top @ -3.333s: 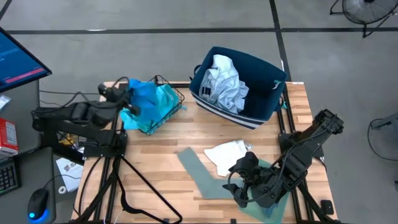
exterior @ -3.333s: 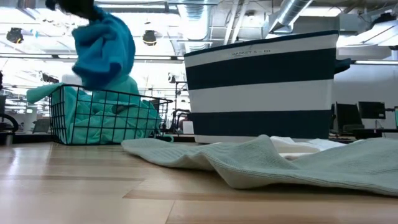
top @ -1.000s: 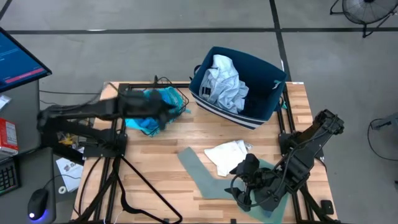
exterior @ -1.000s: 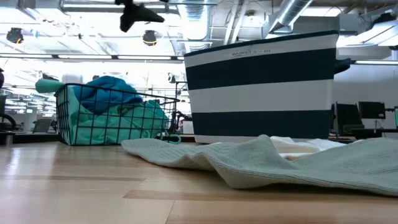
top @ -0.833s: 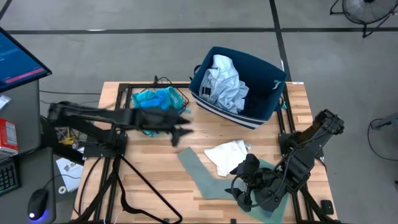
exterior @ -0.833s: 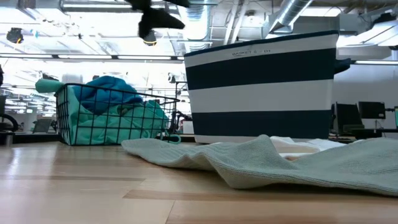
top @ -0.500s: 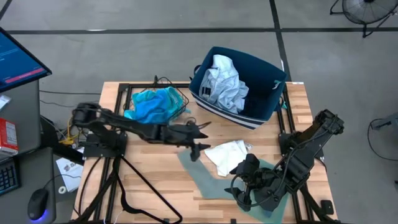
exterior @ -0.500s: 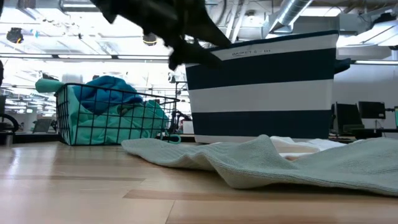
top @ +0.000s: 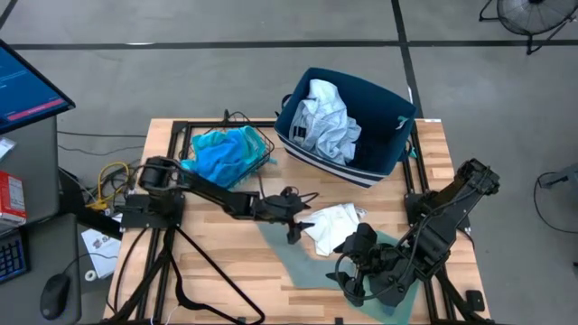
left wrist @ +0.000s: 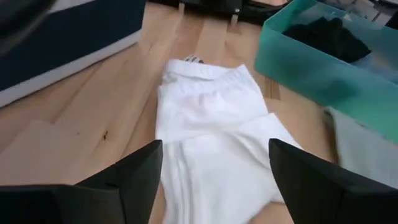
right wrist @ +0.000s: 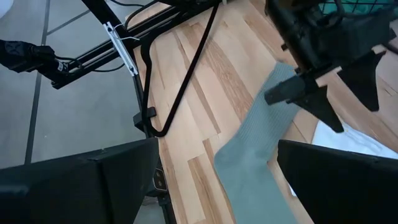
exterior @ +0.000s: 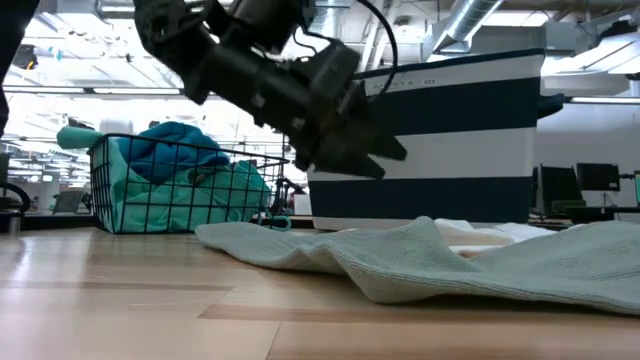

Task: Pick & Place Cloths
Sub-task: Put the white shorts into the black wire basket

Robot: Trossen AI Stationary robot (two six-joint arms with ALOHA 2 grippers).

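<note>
Left claw (top: 296, 217) is hanging with its fingers spread apart over the middle of the tabletop (top: 208, 262), just beside the white cloth (top: 330, 224) and holding nothing; the left wrist view is showing that cloth (left wrist: 211, 143) lying flat between the two fingers. Right claw (top: 354, 280) is waiting high near the front right corner, its fingers parted over the grey cloth (top: 302, 257), which is stretching from the tabletop's centre toward that corner and lying partly under the white one. Turquoise cloths (top: 219, 152) are sitting in a wire basket (top: 262, 144) near the back left corner, and a pale cloth (top: 323, 117) is filling the navy bin (top: 384, 153) at the back right edge. A green tray (left wrist: 323, 68) with a black cloth (left wrist: 329, 34) in it is showing just beyond the white cloth in the left wrist view. Judging from this, the next step is a descent onto the white cloth. The risk is pinching the grey cloth along with it where the two overlap, dragging both; a shallow grip on a single fold could also let the fabric slip out on lifting, and the right arm nearby could be brushed.
</note>
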